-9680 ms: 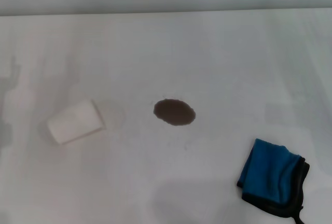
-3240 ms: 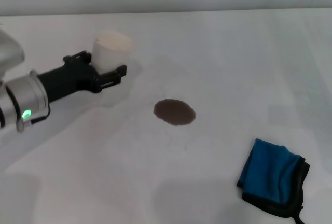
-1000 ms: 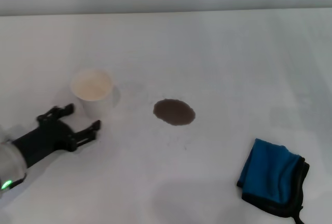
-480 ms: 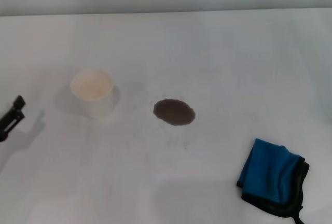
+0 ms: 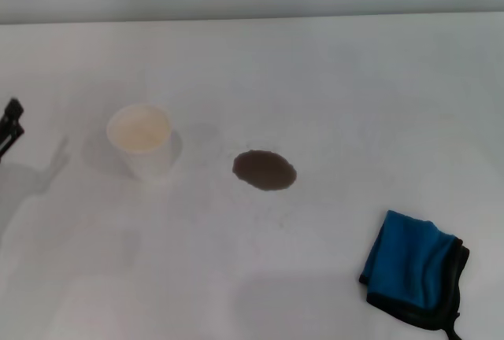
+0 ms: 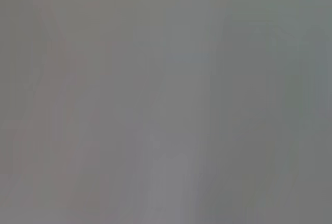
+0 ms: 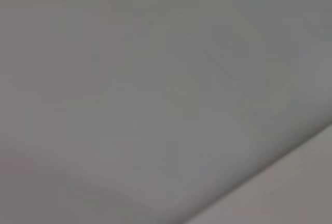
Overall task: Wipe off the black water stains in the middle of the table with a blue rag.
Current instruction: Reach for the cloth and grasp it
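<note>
The black water stain (image 5: 264,170), a dark oval puddle, lies in the middle of the white table (image 5: 331,96). The blue rag (image 5: 413,269), folded with black edging, lies at the front right, well apart from the stain. Only a black tip of my left gripper (image 5: 9,123) shows at the far left edge of the head view, away from the cup and the stain. My right gripper is out of view. Both wrist views show only plain grey.
A white paper cup (image 5: 142,140) stands upright to the left of the stain, about a cup's width from it. The table's far edge runs along the top of the head view.
My left gripper has let go of the cup, which now stands upright, and has drawn back to the left edge, sinking slightly in the last half second. Stain and rag have not moved.
</note>
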Tool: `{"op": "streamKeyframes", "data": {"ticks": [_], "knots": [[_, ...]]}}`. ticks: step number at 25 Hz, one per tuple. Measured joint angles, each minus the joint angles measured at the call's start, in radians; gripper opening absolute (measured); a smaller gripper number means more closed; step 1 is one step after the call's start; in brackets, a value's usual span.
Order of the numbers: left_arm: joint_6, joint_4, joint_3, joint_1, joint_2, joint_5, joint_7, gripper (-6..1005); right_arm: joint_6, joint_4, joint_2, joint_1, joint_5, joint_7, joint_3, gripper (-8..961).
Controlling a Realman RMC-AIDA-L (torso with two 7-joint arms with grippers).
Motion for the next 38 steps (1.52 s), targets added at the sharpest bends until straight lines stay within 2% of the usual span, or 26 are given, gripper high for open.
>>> {"op": "streamKeyframes", "data": {"ticks": [2,4,6,7,10,13,16,17,18,23,31,38], "knots": [[0.009,-0.003,0.000,-0.018,0.001,-0.015,0.020,886,0.116,-0.010,-0.028,0.032,-0.087,0.057,0.000,844],[0.022,-0.008,0.000,-0.034,0.001,-0.035,0.045,886,0.229,-0.028,-0.043,0.067,-0.173,0.101,0.000,844],[0.032,-0.011,0.000,-0.049,0.002,-0.056,0.064,886,0.328,-0.062,-0.035,0.105,-0.270,0.131,-0.002,843],[0.038,-0.013,0.000,-0.057,0.002,-0.068,0.075,886,0.377,-0.085,-0.023,0.123,-0.322,0.147,-0.006,843],[0.053,-0.027,0.000,-0.077,0.002,-0.090,0.096,886,0.459,-0.199,0.052,0.163,-0.463,0.204,-0.043,843],[0.074,-0.057,0.000,-0.094,0.003,-0.096,0.096,885,0.474,-0.373,0.164,0.175,-0.604,0.276,-0.136,842],[0.093,-0.074,0.001,-0.100,0.003,-0.118,0.097,885,0.472,-0.510,0.255,0.183,-0.724,0.341,-0.216,842],[0.097,-0.081,0.001,-0.101,0.003,-0.127,0.097,885,0.468,-0.538,0.273,0.186,-0.751,0.365,-0.242,842],[0.101,-0.090,0.001,-0.104,0.003,-0.136,0.097,885,0.459,-0.556,0.281,0.186,-0.763,0.392,-0.268,842],[0.119,-0.139,0.001,-0.112,0.004,-0.176,0.098,886,0.381,-0.684,0.277,0.145,-0.732,0.587,-0.505,841],[0.125,-0.205,0.002,-0.136,0.005,-0.237,0.100,885,0.344,-0.890,0.276,0.115,-0.772,0.845,-0.710,840],[0.148,-0.248,0.003,-0.172,0.005,-0.360,0.175,885,0.337,-1.023,0.277,0.114,-0.929,1.148,-0.932,839]]}}
